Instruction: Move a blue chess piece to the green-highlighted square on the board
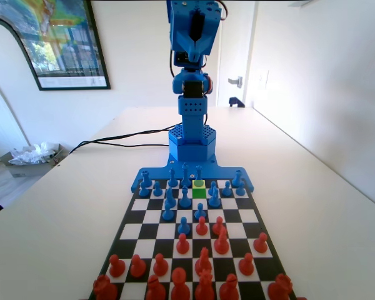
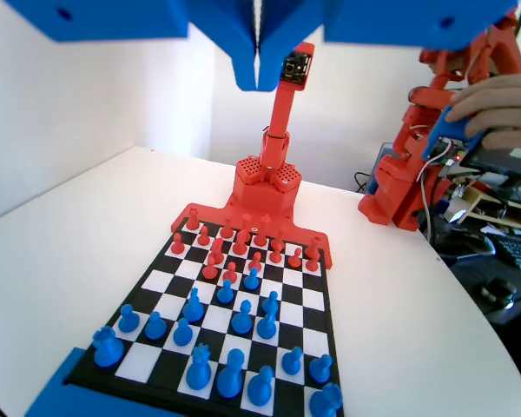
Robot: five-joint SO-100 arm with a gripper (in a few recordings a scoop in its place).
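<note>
Hand point(image 2: 258, 74) clenched, empty, high above board point(image 2: 317, 313); green-highlighted square point(image 1: 199, 192) far end, blue pieces point(image 1: 185, 199) crowding sides.

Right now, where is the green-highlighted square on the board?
In the fixed view, the green-highlighted square lies near the board's far end, just right of centre, among the blue pieces in front of the blue arm's base.

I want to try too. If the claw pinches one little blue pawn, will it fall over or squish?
The blue pawn looks like hard plastic, so probably no squishing. It's tall on a small base, so a sideways nudge could tip it. Close neighbours might get bumped.
</note>
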